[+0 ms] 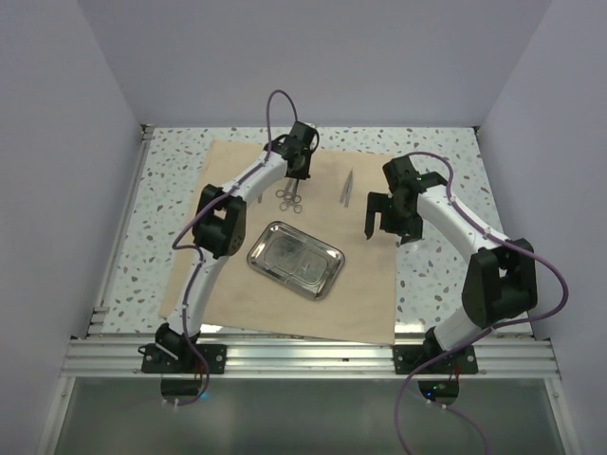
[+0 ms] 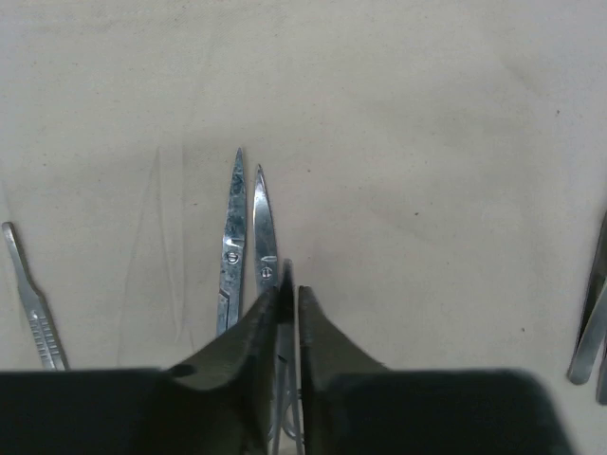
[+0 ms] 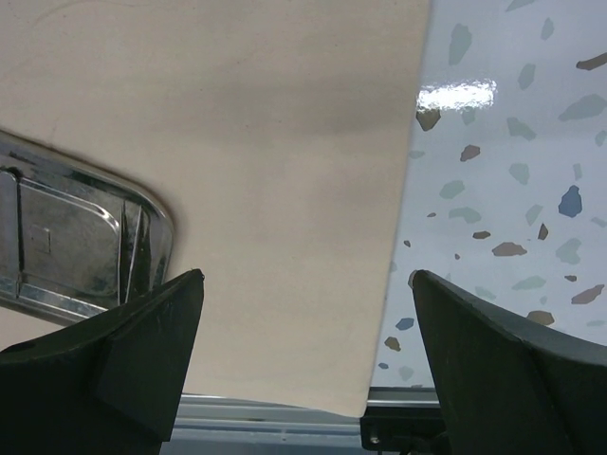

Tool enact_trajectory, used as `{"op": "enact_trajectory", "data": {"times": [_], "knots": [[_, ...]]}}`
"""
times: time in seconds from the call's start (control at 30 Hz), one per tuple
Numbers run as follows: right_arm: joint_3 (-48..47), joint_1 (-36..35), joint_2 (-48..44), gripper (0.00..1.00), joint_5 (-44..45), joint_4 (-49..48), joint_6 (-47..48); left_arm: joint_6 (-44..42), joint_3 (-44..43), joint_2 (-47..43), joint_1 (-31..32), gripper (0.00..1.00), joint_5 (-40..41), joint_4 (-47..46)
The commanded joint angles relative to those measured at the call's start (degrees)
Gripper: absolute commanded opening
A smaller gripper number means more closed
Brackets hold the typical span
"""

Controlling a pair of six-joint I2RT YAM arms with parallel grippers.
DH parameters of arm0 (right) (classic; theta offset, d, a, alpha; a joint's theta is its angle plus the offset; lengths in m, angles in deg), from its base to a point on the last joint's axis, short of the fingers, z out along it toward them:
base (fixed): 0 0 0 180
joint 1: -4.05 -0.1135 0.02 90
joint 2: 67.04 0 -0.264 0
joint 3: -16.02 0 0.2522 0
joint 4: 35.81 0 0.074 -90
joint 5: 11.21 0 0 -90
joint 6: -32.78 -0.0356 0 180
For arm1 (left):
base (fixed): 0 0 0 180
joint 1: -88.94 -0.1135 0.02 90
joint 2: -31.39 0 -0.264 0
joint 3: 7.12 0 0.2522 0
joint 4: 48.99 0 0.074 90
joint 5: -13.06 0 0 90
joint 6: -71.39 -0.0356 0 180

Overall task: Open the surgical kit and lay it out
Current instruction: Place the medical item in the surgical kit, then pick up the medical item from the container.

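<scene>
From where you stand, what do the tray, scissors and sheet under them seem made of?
The tray looks polished metal, probably steel: mirror-like reflections. The scissors look bare silvery metal: blades glint. The sheet looks matte tan paper or paper-like cloth: soft creases, no shine.

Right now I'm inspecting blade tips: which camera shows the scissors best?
Left wrist: the scissors lie close up, with both tips clear. The top view shows them tiny; the right wrist view does not show them.
</scene>
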Motion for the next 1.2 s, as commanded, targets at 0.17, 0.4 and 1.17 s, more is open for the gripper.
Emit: {"op": "enact_trajectory", "data": {"times": [0.17, 0.4, 1.17], "knots": [[-0.9, -0.1, -1.0, 0.96, 0.4, 1.4, 0.5, 0.3, 2.1, -6.5, -0.2, 0.68, 3.3, -7.8], [-0.1, -0.1, 0.4, 0.96, -1.0, -1.4, -0.8, -12.3, 28.4, -28.1, 0.7, 0.64, -5.3, -7.9], [2.8, -0.1, -1.5, 0.95, -1.7, -2.9, -0.9, -10.9, 64.7, -45.0, 5.8, 0.47, -17.0, -6.4]]}}
